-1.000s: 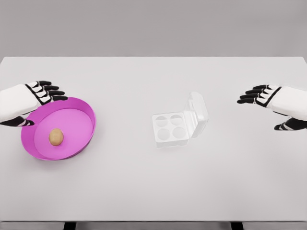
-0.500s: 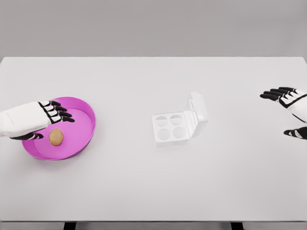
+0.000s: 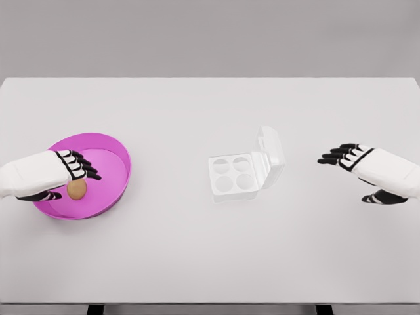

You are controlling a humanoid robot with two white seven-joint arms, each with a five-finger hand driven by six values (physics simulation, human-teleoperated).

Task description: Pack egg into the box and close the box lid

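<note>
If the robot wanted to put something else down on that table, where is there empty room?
Bare table runs along the near edge, across the far side, and between the pink bowl and the open egg box. It is crowded at the bowl, where the left hand sits over the egg. The right hand hovers right of the box.

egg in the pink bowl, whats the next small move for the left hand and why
Probably lower and close the left hand around the egg: the open fingers sit just above it in the pink bowl, not yet gripping, and the egg box lies open.
</note>
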